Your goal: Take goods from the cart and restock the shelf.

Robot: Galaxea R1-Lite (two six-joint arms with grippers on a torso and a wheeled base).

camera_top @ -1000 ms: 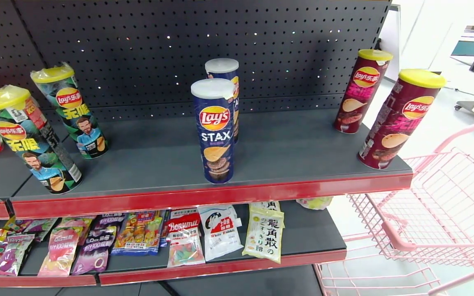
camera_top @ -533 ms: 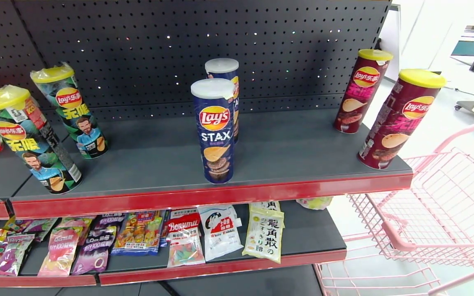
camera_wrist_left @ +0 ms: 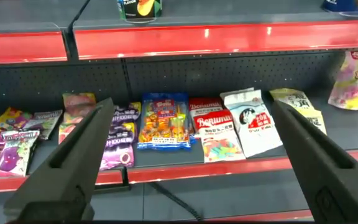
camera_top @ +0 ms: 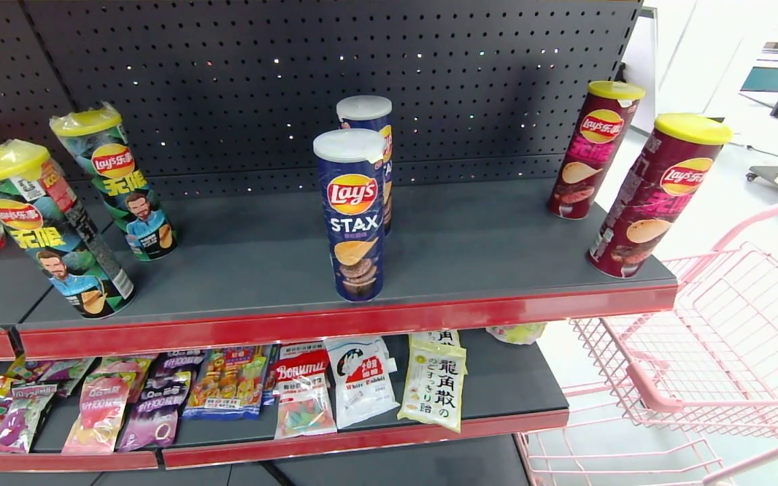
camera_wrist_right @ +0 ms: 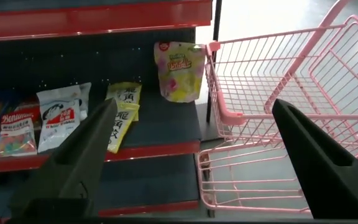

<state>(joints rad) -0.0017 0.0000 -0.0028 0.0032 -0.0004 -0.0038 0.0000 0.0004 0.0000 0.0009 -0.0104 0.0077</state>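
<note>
At the lower right of the head view sits the pink cart [camera_top: 652,398], just beside the shelf [camera_top: 335,324] end. Its visible mesh seems bare, though the basket floor is cut off. The right end effector [camera_wrist_right: 194,106] has its fingers apart, with the cart at the right of its frame, so I judge this arm nearer. The left end effector [camera_wrist_left: 190,102], likewise spread, faces the lower-shelf snack bags [camera_wrist_left: 166,121].

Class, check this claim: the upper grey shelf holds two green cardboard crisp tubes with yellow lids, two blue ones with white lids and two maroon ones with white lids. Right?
Not quite. The head view shows the maroon cardboard crisp tubes have yellow lids, not white. The green tubes, the blue tubes and the upper grey shelf are as stated.
</note>
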